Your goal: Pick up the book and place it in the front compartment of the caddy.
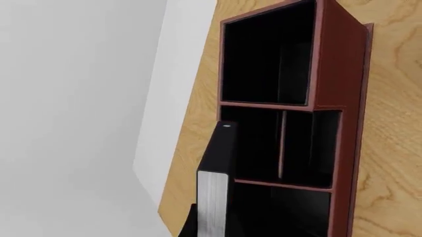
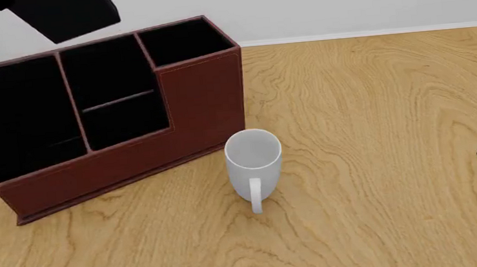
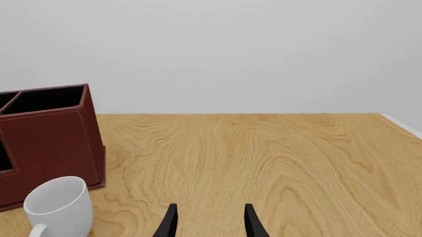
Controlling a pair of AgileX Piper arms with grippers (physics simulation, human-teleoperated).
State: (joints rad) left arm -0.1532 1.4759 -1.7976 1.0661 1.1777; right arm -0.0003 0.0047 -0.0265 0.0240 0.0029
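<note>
— Left wrist view?
— The book (image 1: 216, 190) hangs over the caddy (image 1: 343, 89), held low by the left gripper (image 1: 192, 222).
— Front view?
— A white mug (image 2: 253, 158) stands just before the caddy; the front compartment (image 2: 125, 121) holds nothing.
— Right wrist view?
— Right gripper (image 3: 209, 222) parted, empty above the table (image 3: 283, 158).

Below your left gripper (image 1: 197, 224), the book (image 1: 216, 182) it carries hangs above the caddy (image 2: 192, 99), whose open pockets face up with only thin dividers and a low crossbar (image 2: 114, 101) between them. The mug (image 2: 253, 155) stands just beside the caddy's front wall, on the side toward your right gripper (image 3: 209, 222). Ahead of that gripper's parted fingers the table (image 3: 283, 158) lies bare to its far edge, with mug and caddy off to its left.
</note>
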